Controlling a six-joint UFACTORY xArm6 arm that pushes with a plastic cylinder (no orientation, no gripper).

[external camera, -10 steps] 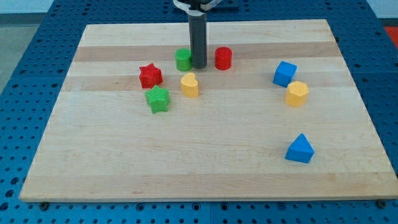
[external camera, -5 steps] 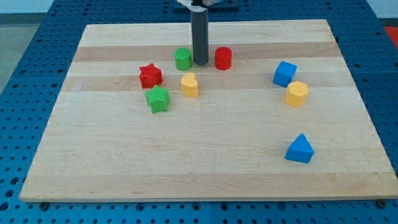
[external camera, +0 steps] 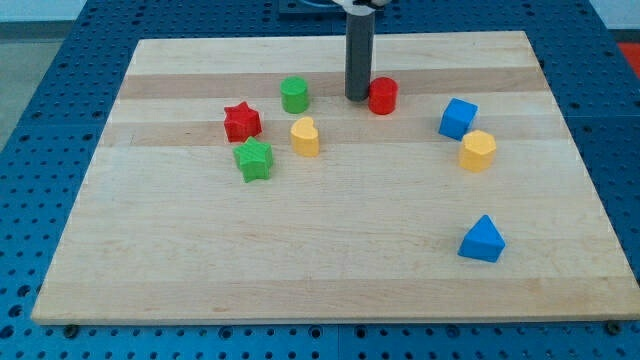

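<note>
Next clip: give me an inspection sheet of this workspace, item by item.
Surface: wooden board on blue perforated table.
Things: my tip against the red cylinder, on its left; green cylinder further left.
Clutter: red star, green star, yellow heart, blue cube, yellow hexagon, blue triangle.
Grippers: none; rod only.
Cables: nothing seen.
Surroundings: grey floor and a red object seen beyond the table.

You see a pale wooden board [external camera: 330, 270] on blue pegboard [external camera: 40, 110], red star [external camera: 241, 122], green star [external camera: 254, 159], yellow heart-like block [external camera: 305, 136] and green cylinder [external camera: 294, 95] toward ten o'clock, red cylinder [external camera: 383, 96] at twelve, blue cube [external camera: 458, 118] and yellow block [external camera: 478, 150] at two, blue wedge [external camera: 482, 240] at four.
</note>
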